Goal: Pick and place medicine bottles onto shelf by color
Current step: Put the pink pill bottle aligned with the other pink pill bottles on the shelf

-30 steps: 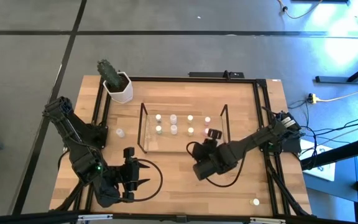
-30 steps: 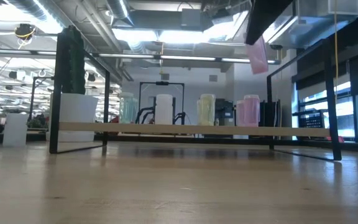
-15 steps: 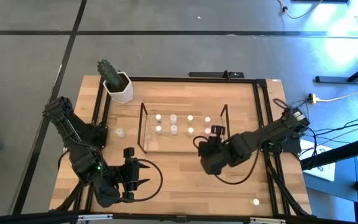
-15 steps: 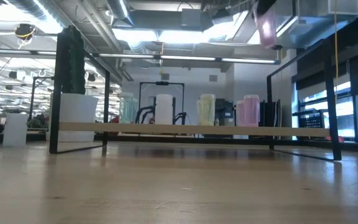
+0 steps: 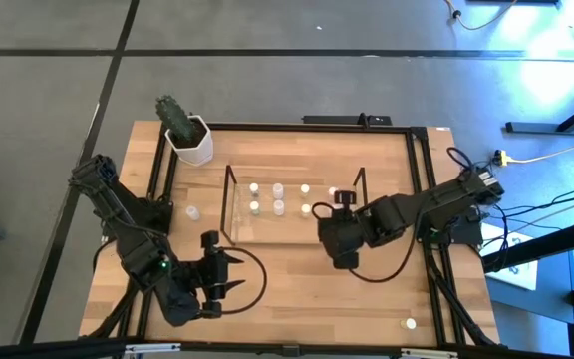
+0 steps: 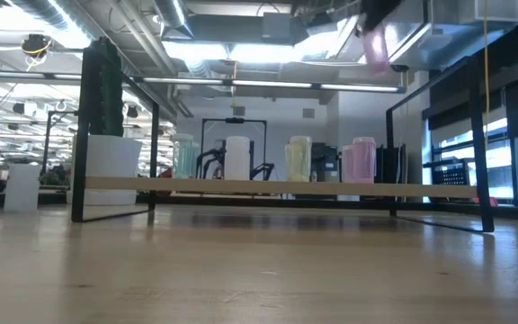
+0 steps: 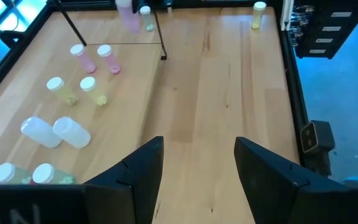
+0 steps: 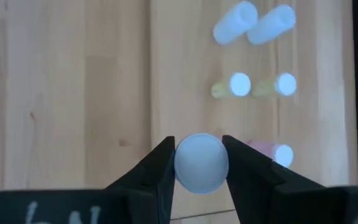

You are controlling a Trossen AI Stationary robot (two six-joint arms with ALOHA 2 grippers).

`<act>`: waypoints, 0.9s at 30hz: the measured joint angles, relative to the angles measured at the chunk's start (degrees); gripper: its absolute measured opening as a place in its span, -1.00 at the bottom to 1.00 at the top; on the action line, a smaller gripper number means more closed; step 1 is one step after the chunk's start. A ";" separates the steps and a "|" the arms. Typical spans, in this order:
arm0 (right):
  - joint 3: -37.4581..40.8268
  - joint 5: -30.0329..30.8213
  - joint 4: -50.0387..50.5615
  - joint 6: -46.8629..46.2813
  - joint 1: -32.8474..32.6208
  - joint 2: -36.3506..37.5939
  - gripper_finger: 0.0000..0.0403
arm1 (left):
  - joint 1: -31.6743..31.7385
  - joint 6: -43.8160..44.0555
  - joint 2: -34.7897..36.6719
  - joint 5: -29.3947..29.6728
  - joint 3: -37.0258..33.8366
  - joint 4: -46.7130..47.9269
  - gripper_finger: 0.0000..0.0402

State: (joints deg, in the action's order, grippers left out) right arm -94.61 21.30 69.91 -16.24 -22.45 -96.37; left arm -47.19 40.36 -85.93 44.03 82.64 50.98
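The clear shelf (image 5: 229, 204) stands mid-table with several medicine bottles (image 5: 278, 207) upright on it in two rows: greenish, white, yellow and pink (image 7: 109, 59). My right gripper (image 5: 340, 200) hovers over the shelf's right end, shut on a pink bottle (image 6: 376, 45) high above the shelf plate (image 6: 277, 185). My left gripper (image 7: 197, 168) waits open over the near left of the table, holding nothing. One loose bottle (image 5: 193, 212) stands left of the shelf. Another loose bottle (image 5: 410, 323) stands at the near right corner. My right gripper pinches the pink bottle between its two fingers (image 8: 160, 168) at its capped top end (image 8: 201, 163). The fingers come from above, slanting down. The bottle hangs below them, slightly tilted, lifted clear of the shelf.
A white plant pot (image 5: 189, 143) with a cactus stands at the far left corner. A dark rail frame (image 5: 419, 189) runs along the table's sides. Bare wood lies between the shelf and the near edge.
My right gripper has risen and gone toward the table's far edge, over the shelf's right end, rolling its wrist as it went. The pink bottle has gone up with it and stays clear of the shelf.
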 joint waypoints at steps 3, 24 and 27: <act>4.44 0.26 0.01 -1.34 0.29 3.56 -0.39 | 0.75 -0.02 0.00 0.01 0.01 0.04 -0.05; 30.43 -9.53 -29.91 16.48 6.87 17.13 -0.39 | 13.59 -0.04 0.02 0.71 0.02 0.19 -0.05; 30.45 -9.43 -29.86 17.76 7.18 17.13 -0.39 | 14.38 -0.04 0.02 0.62 0.02 0.26 -0.05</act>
State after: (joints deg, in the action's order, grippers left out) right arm -64.16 11.87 40.04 1.52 -15.26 -79.24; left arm -32.81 40.32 -85.91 44.65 82.65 51.24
